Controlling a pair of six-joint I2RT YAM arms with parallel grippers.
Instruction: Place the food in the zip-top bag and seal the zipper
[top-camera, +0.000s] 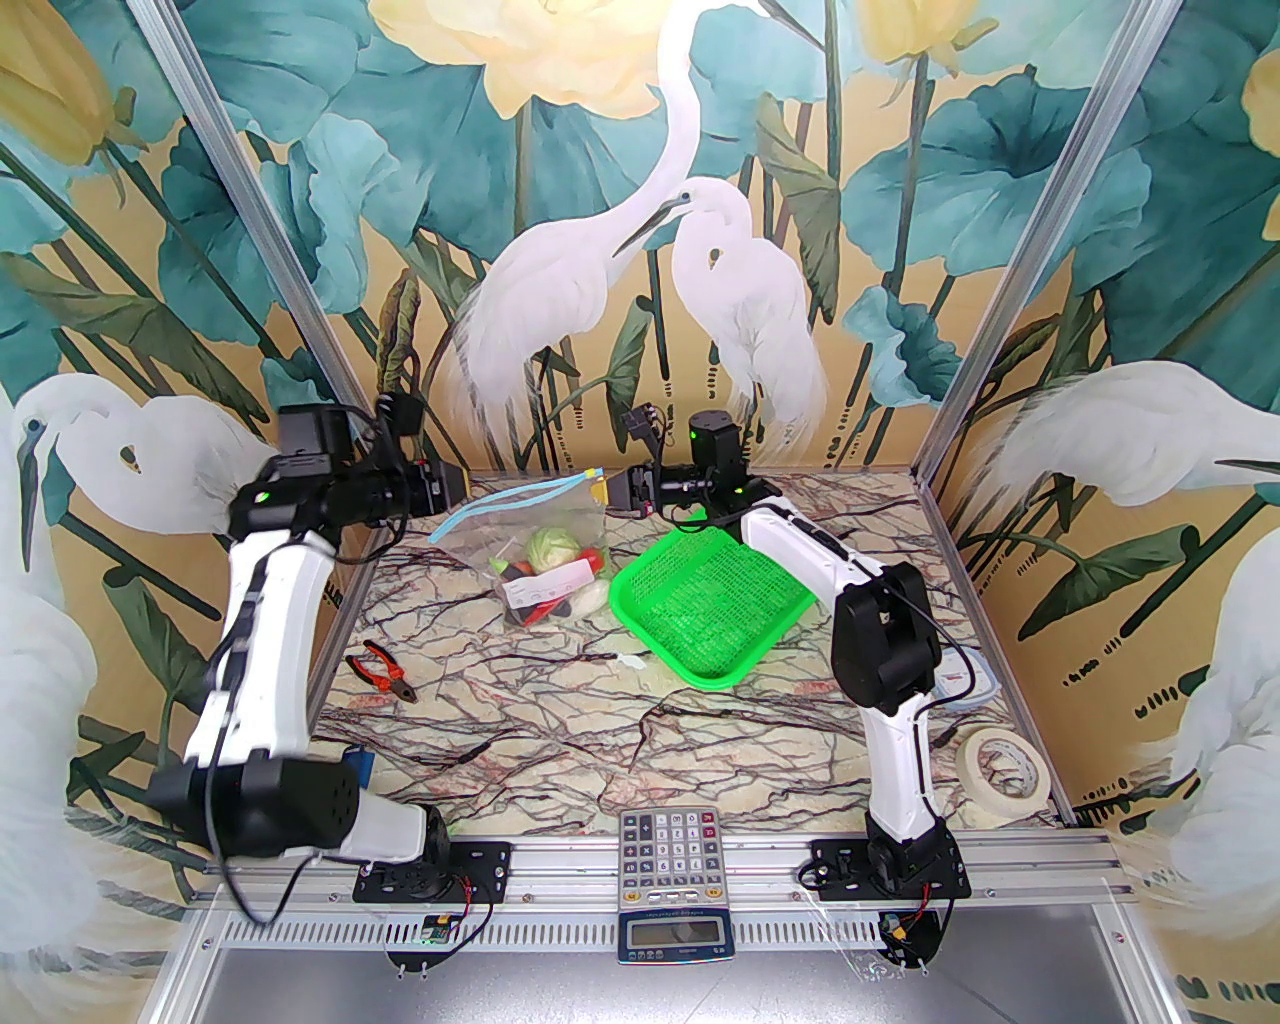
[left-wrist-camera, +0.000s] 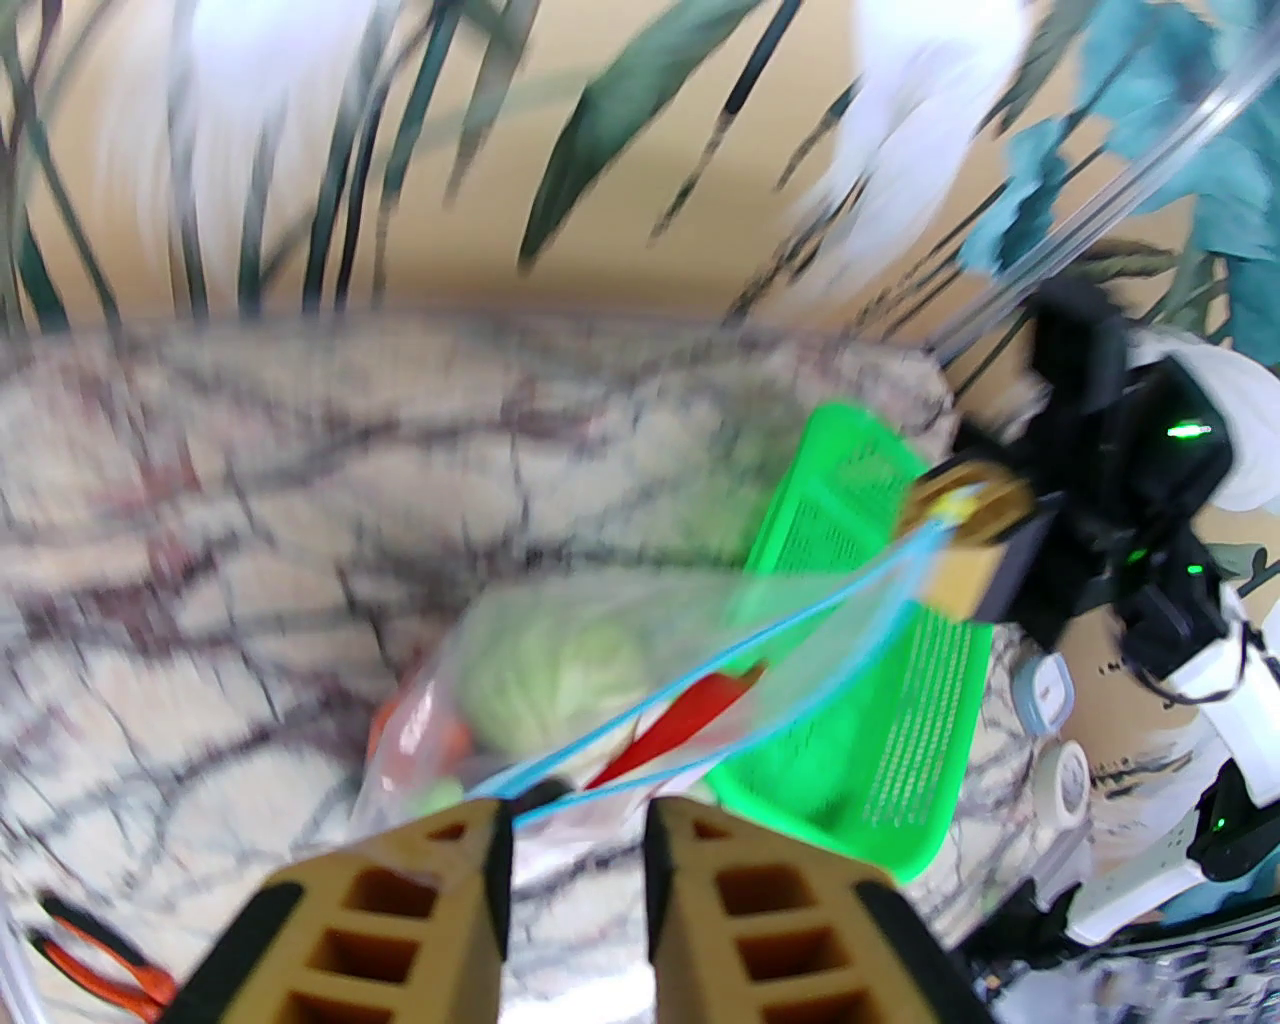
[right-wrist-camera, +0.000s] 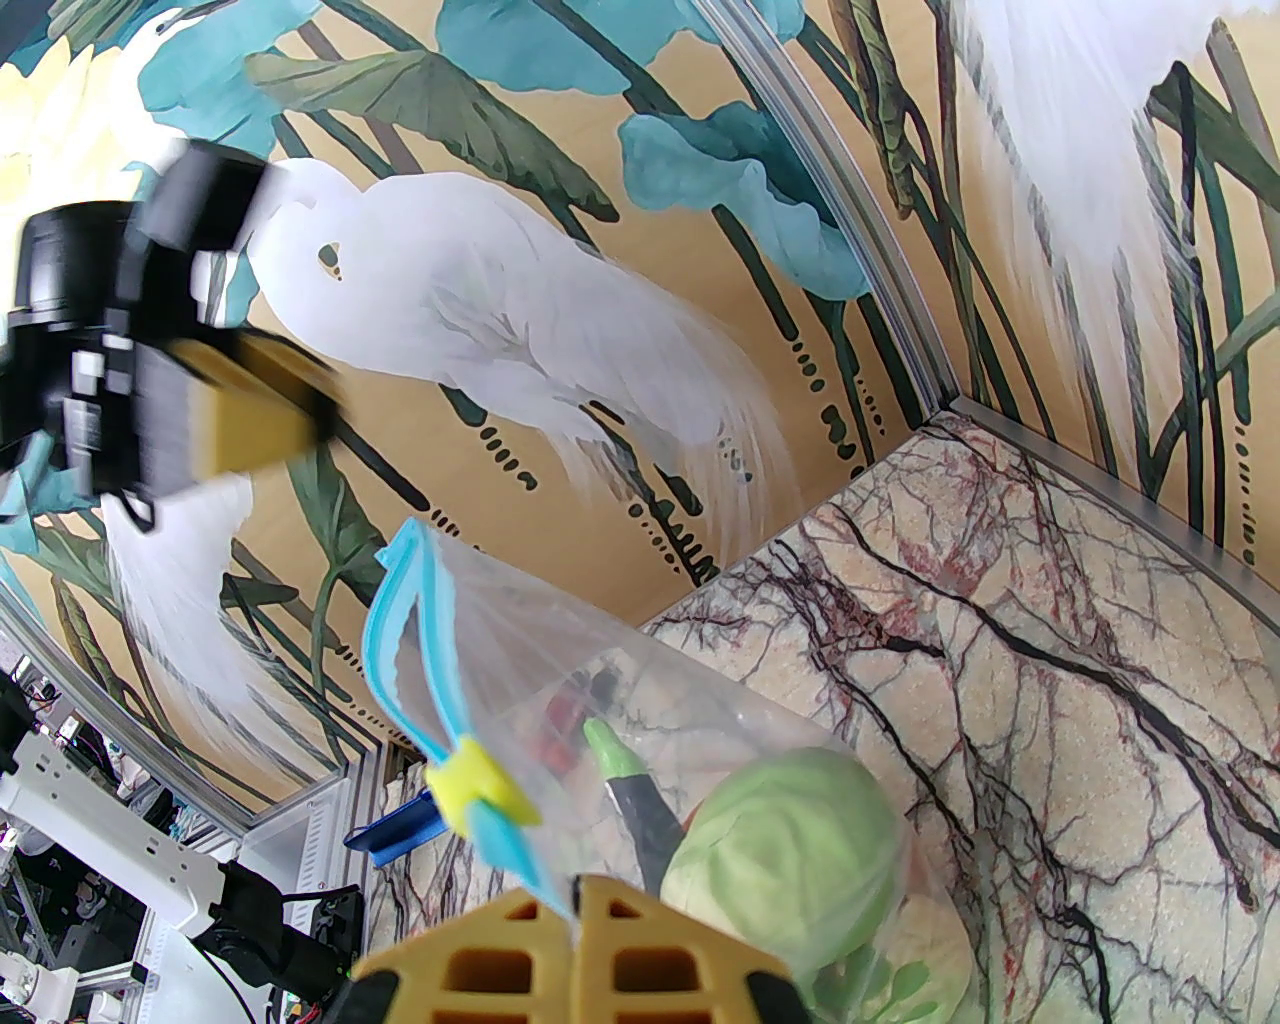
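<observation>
Sealing is in hand: the food (top-camera: 550, 565) lies inside the bag (top-camera: 485, 540), held up at far centre, just left of the basket (top-camera: 700, 610); the right gripper (right-wrist-camera: 577, 892) is clamped on the zipper (right-wrist-camera: 385, 640) at its right end, beside the yellow slider (right-wrist-camera: 478, 790); the left gripper (left-wrist-camera: 578, 825) has its jaws apart around the left end, gripping nothing; the strips gape; next, I judge, the left must pinch that end so the slider can run along.

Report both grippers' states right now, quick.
Left gripper: open, holding nothing.
Right gripper: closed on the zipper.
</observation>
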